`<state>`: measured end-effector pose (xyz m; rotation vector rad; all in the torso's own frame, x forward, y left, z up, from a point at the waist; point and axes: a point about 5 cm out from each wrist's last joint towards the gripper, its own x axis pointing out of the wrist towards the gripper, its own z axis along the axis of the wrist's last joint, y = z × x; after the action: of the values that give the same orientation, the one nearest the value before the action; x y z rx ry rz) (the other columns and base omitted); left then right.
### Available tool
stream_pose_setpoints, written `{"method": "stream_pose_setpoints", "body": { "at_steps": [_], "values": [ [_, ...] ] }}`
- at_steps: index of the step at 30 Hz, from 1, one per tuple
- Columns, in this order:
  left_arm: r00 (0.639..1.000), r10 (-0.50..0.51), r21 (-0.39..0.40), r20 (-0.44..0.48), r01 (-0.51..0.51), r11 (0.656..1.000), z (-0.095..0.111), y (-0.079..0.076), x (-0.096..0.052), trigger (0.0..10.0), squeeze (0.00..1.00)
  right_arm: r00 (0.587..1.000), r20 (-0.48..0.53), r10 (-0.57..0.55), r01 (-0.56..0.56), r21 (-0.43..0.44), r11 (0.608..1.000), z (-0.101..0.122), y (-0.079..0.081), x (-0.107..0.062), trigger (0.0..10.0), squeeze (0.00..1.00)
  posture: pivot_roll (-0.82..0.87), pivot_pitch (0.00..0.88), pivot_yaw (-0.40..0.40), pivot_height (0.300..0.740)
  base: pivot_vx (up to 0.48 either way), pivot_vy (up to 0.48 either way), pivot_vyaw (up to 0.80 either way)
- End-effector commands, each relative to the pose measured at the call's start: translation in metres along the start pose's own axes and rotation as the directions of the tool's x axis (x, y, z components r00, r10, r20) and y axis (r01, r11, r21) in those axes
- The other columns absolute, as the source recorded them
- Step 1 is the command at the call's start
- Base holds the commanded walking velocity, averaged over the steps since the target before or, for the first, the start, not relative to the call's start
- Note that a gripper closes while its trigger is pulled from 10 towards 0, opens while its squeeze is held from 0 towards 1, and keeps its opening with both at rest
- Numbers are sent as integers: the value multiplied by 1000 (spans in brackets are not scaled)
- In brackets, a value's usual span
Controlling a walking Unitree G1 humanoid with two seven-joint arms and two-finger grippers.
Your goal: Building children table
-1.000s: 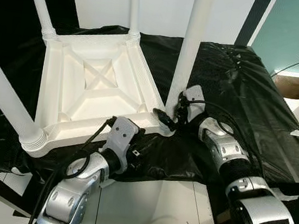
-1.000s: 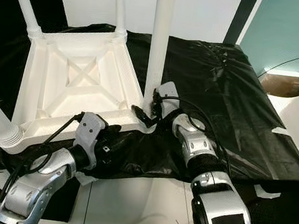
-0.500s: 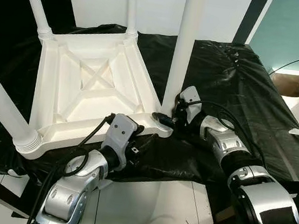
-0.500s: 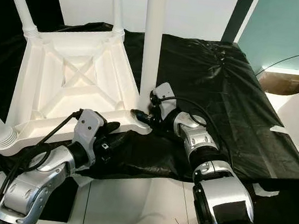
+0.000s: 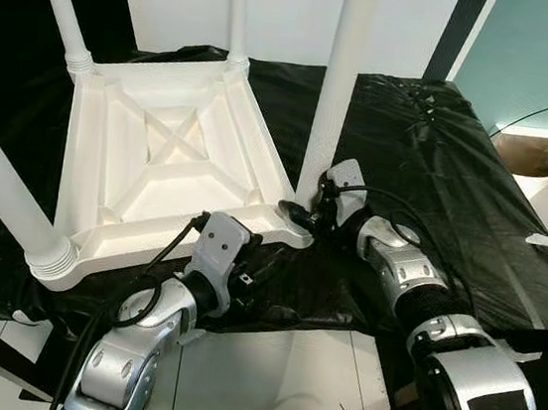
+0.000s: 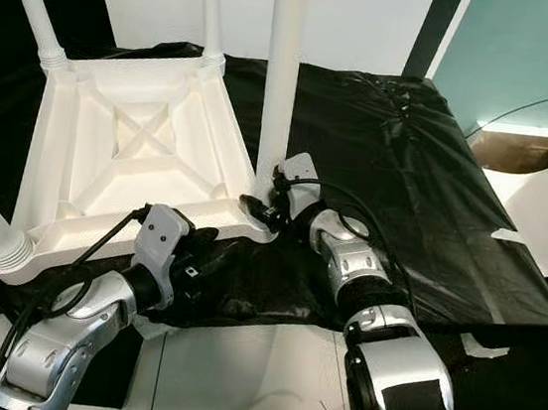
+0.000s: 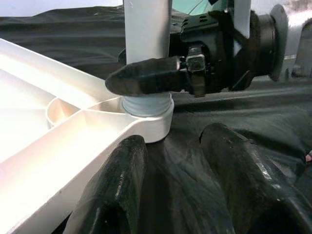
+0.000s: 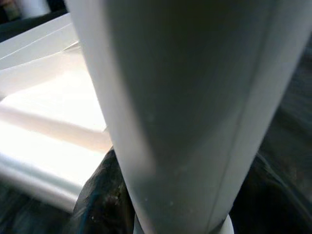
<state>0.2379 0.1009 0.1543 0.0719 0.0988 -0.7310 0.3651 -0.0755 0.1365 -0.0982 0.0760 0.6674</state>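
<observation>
- A white children's table (image 5: 173,168) lies upside down on a counter covered in black plastic sheet (image 5: 438,175), legs pointing up.
- The right claw (image 5: 305,216) is clamped on the near-right leg (image 5: 337,83) just above its corner socket.
- The left claw (image 7: 170,175), fingers apart, hovers above the sheet just beside that corner.
- The left wrist view shows the leg's ribbed end seated in the socket.
</observation>
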Motion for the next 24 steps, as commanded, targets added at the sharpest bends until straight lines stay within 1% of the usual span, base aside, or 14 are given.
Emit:
{"method": "stream_pose_setpoints", "body": {
  "at_steps": [1,3,4,5,6,7,8,9,10,11,13,17,20,24],
  "values": [
    [1000,25,-6,-5,-25,1000,0,-2,0,10000,0,988,-110,-112,118,56,991,-25,4,-6,10000,0,101,20,-56,740,0,0,0],
    [1000,25,-6,-5,-25,1000,0,-2,0,10000,0,988,-110,-112,118,56,991,-25,4,-6,10000,0,101,20,-56,740,0,0,0],
    [1000,22,-8,-7,-22,1000,-1,-3,0,10000,0,978,-115,-176,185,76,980,-27,8,-9,10000,0,99,19,-54,740,0,0,0],
    [1000,22,-8,-7,-22,1000,-1,-3,0,10000,0,978,-115,-176,185,76,980,-27,8,-9,10000,0,99,19,-54,740,0,0,0],
    [1000,19,-11,-9,-19,1000,-1,-3,0,10000,0,964,-116,-239,249,88,964,-29,12,-13,10000,0,99,19,-56,740,0,0,0],
    [1000,15,-12,-11,-15,1000,-2,-4,0,10000,0,929,-120,-349,363,126,923,-31,19,-18,10000,0,99,16,-56,740,0,0,0],
    [1000,15,-12,-11,-15,1000,-2,-4,0,10000,0,929,-120,-349,363,126,923,-31,19,-18,10000,0,99,16,-56,740,0,0,0],
    [1000,13,-12,-11,-13,1000,-2,-4,0,10000,0,916,-127,-381,397,138,907,-33,22,-20,10000,0,99,16,-56,740,0,0,0],
    [1000,11,-12,-11,-11,1000,-2,-5,0,10000,0,915,-126,-384,400,144,905,-32,27,-20,10000,0,101,11,-53,740,0,0,0],
    [1000,11,-12,-11,-11,1000,-2,-5,0,10000,0,915,-126,-384,400,144,905,-32,27,-20,10000,0,101,11,-53,740,0,0,0],
    [1000,7,-12,-11,-7,1000,-2,-5,0,10000,0,919,-116,-378,393,166,904,-29,33,-19,10000,0,101,11,-53,740,0,0,0],
    [1000,2,-10,-12,-2,1000,-2,-5,1,10000,0,914,-116,-388,403,164,900,-28,31,-20,10000,0,98,2,-51,740,0,0,0],
    [1000,-1,-7,-11,1,1000,-1,-5,1,10000,0,913,-125,-388,405,165,899,-27,35,-23,10000,0,101,0,-50,740,0,0,0],
    [1000,-1,-6,-12,1,1000,-1,-5,1,10000,0,909,-114,-400,414,154,897,-23,33,-26,10000,0,100,0,-50,740,0,0,0]
  ]
}}
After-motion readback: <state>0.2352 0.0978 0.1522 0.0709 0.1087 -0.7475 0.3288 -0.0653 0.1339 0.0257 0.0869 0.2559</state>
